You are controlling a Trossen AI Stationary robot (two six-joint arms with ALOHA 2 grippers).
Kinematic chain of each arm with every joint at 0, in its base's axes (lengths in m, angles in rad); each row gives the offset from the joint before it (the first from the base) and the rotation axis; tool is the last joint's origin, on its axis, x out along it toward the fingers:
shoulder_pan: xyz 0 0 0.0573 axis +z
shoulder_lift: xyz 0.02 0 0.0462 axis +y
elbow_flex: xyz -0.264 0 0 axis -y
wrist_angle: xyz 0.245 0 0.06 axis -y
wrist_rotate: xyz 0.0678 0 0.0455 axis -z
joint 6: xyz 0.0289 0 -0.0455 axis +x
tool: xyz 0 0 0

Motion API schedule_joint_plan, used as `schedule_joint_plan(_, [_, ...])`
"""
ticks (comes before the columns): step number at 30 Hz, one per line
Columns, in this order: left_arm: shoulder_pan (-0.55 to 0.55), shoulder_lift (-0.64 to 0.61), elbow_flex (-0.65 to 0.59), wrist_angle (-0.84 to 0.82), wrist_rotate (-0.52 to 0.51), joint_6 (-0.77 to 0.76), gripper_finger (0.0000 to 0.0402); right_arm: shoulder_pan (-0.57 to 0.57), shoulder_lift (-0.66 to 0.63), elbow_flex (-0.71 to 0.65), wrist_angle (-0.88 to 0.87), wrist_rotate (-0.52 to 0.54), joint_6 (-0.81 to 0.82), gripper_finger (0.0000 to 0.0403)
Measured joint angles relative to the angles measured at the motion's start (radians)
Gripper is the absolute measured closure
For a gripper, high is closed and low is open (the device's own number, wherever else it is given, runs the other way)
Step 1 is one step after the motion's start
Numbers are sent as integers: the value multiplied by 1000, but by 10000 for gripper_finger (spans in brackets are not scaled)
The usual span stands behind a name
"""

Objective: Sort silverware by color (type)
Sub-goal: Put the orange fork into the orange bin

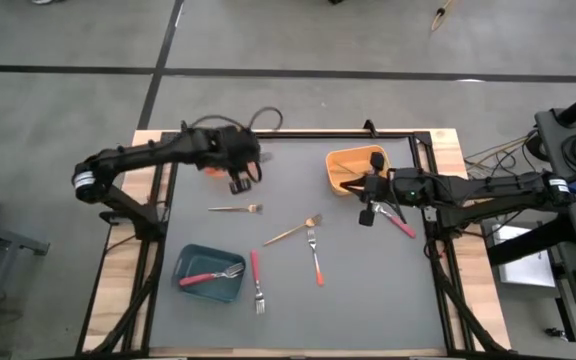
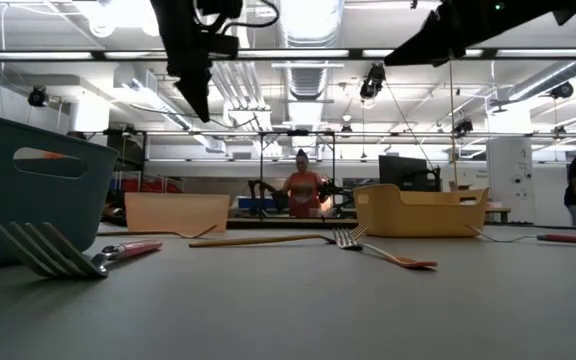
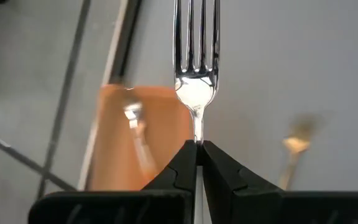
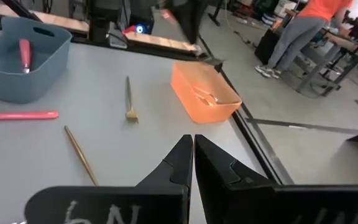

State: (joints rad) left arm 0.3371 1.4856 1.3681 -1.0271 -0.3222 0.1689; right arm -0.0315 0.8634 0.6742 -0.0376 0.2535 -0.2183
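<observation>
My left gripper [image 3: 197, 144] is shut on a fork [image 3: 196, 56] with a silver head, raised above the table's far left [image 1: 240, 184] beside the orange bin [image 1: 211, 168]. That bin holds a fork [image 3: 133, 118]. My right gripper [image 4: 193, 144] hangs shut and bare near the yellow-orange bin [image 1: 353, 168], which holds a fork. On the mat lie two gold forks [image 1: 236, 209] [image 1: 293, 231], an orange-handled fork [image 1: 315, 255], and pink-handled forks [image 1: 256, 280] [image 1: 400, 222]. The teal bin [image 1: 208, 272] holds a pink-handled fork. My left gripper pinches the fork's thin neck [image 3: 197, 132], just below the head, between its two fingers. The fork lies across the fingers, with its tines pointing away from the gripper. The fingers slant down from above. The fork is lifted clear of the table, and its handle is hidden behind the fingers.
The dark mat sits inside a black frame [image 1: 418, 135] on a wooden table. A cable [image 1: 266, 118] loops at the far edge behind the left arm. People stand in the room beyond the table [image 2: 301, 190].
</observation>
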Motion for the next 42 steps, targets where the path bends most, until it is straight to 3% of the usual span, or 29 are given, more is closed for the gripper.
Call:
schedule_joint_plan(5, [154,-1,-2,10,11,136,401,0,92,35,5,0,0,394])
schedule_joint_plan(10, [297,1,-9,78,135,234,402,-17,183,63,7,3,-7,394])
schedule_joint_plan(15, [401,1,-10,141,196,272,402,-55,247,76,6,5,-9,394])
schedule_joint_plan(19, [455,1,-10,210,337,268,402,-98,281,77,14,0,-9,394])
schedule_joint_plan(22, [469,1,-32,307,397,261,402,-136,304,77,35,-19,-9,394])
schedule_joint_plan(34, [486,2,-271,691,421,270,401,-321,377,77,240,-204,-44,394])
schedule_joint_plan(42, [489,2,-449,955,421,262,401,-381,399,76,252,-210,-55,394])
